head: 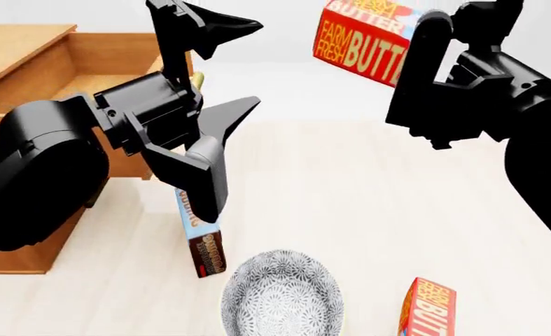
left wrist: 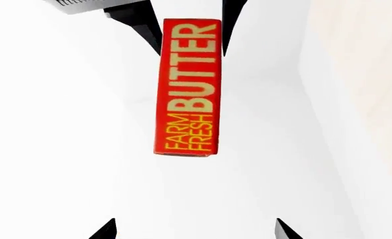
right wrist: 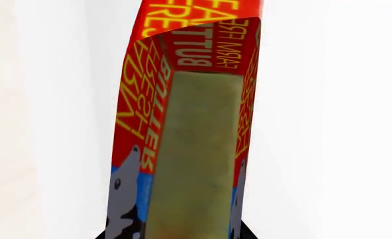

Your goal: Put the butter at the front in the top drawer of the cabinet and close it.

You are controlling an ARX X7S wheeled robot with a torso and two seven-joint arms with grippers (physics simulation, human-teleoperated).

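My right gripper point(head: 415, 42) is shut on a red butter carton point(head: 364, 38) and holds it tilted, high above the table at the upper right. The carton fills the right wrist view point(right wrist: 196, 124), and it also shows in the left wrist view point(left wrist: 189, 87). A second identical butter carton point(head: 429, 308) stands on the table at the near right. The cabinet point(head: 23, 238) is at the left, with its top drawer point(head: 98, 59) pulled open. My left gripper point(head: 247, 66) is open and empty in front of the drawer, its fingertips point(left wrist: 106, 230) wide apart.
A blue-and-brown chocolate pudding box point(head: 203, 241) stands under my left gripper. A patterned grey bowl point(head: 280, 297) sits at the near middle. The pale table point(head: 350, 210) stretches between the two arms.
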